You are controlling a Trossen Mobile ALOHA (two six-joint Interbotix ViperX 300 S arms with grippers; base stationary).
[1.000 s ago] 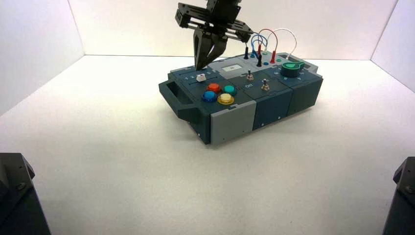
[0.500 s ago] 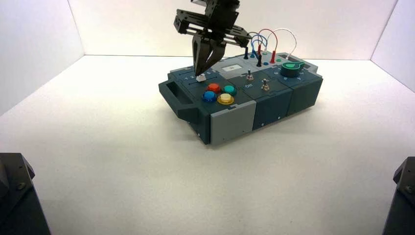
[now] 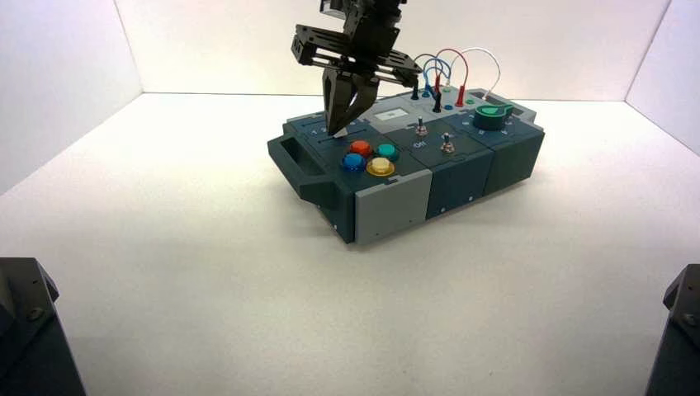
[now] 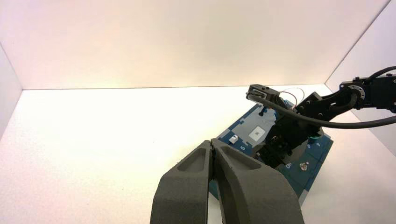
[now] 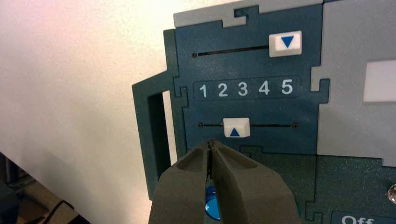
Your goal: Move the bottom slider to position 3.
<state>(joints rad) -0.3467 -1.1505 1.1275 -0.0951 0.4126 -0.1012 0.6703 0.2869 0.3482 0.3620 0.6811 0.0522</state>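
The bottom slider (image 5: pixel 236 127) is a white knob with a blue triangle on a thin slot. In the right wrist view the triangle points just short of the numeral 3 (image 5: pixel 243 88), on the side of the 2. My right gripper (image 5: pixel 211 143) is shut and empty. Its tips hang just in front of the knob, a little toward the 2, not clearly touching it. In the high view it (image 3: pixel 337 130) reaches down over the box's left part and hides the knob. My left gripper (image 4: pixel 213 142) is shut and empty, held back from the box.
The second white slider (image 5: pixel 285 44) stands at 5. The teal box (image 3: pixel 396 198) has a handle (image 3: pixel 297 165) on its left and red (image 3: pixel 360 148), green (image 3: pixel 387 151), blue (image 3: pixel 352 162) and yellow (image 3: pixel 380 166) buttons. Toggle switches (image 3: pixel 446 144), a green knob (image 3: pixel 493 116) and wires (image 3: pixel 450 70) lie to the right.
My right gripper has come down and shifted left to the bottom slider knob. The knob, plain a second ago, now sits behind the fingers in the high view.
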